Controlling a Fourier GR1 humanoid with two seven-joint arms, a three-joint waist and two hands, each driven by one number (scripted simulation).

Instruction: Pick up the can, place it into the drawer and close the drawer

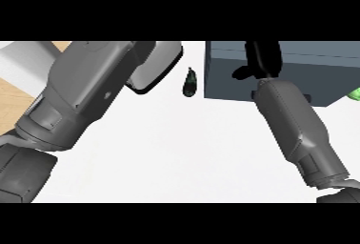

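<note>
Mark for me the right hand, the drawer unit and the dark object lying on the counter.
right hand (262,57): head view, on the black hand over the unit.
drawer unit (316,76): head view, on its blue-grey top.
dark object (190,83): head view, on its middle, left of the unit.

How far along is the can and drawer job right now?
Nothing looks finished. A dark slim object, likely a vegetable, lies on the white counter beside the grey drawer unit, in neither hand. The right hand is over that unit; what it's doing there is unclear. Picking, placing and closing remain.
</note>
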